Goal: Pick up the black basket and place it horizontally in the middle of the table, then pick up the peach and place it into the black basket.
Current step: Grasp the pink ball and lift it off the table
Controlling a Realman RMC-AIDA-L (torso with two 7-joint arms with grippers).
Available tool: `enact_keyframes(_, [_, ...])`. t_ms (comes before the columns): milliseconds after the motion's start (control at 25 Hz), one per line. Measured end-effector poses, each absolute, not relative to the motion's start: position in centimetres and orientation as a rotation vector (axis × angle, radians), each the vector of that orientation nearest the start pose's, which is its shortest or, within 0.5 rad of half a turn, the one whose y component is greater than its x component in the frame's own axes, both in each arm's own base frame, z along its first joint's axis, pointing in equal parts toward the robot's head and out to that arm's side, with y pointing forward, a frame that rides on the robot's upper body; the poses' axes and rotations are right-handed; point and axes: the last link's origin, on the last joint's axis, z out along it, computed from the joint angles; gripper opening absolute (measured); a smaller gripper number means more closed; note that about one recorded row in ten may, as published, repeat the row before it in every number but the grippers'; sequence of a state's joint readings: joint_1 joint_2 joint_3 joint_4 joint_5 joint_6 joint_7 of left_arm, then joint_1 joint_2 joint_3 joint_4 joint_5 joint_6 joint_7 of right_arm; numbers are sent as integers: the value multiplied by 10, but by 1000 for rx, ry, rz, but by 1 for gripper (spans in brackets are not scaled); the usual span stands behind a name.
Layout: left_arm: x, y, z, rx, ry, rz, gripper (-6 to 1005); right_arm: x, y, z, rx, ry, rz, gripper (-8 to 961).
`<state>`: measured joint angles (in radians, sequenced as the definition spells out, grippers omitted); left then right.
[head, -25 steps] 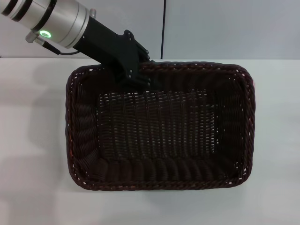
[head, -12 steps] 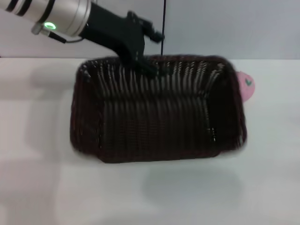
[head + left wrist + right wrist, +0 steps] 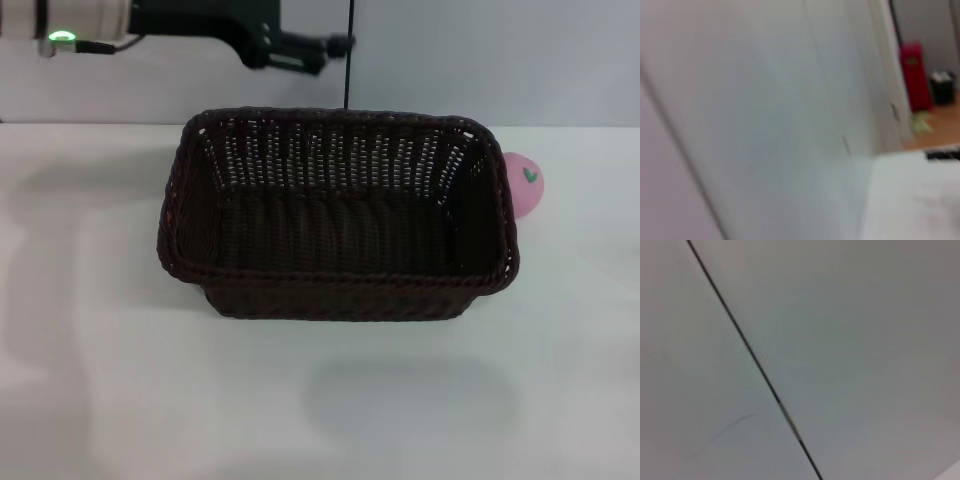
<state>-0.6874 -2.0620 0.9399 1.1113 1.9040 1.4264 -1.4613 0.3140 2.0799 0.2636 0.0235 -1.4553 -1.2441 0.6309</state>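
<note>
L arm reaches in level along the top edge of head view, silver wrist w/ green light, black L gripper pointing sideways, held high, touching nothing. R arm not in sight.

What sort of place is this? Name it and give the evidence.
Probably an indoor lab or test room set up for robot trials. A bare white table stands against plain panelled walls, holding only a basket and a toy peach. The left gripper hangs above the basket's far side.

You have the basket mid-table, the peach touching its right end, left gripper above behind.
</note>
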Motion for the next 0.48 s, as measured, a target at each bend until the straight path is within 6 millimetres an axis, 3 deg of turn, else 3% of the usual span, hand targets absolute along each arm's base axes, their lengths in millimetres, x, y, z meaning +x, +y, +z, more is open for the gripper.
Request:
enact_keyframes(120, [-146,393,66,-2487,87,-752,860,399,270,31,-1241,902,888,602])
enact_keyframes(240, [-160,389,72,-2383,29,-872,859,393,272,29,-1343,852,875,602])
enact_keyframes(320, [-188,383,73,-2226,-94,-1032,859,383,278,23,-1524,777,835,602])
enact_keyframes(360, [-188,383,73,-2226,-94,-1032,859,383,278,23,-1524,777,835,602])
enact_keyframes(480, [-218,377,67,-2074,-209,-1131,859,376,284,15,-1676,716,779,602])
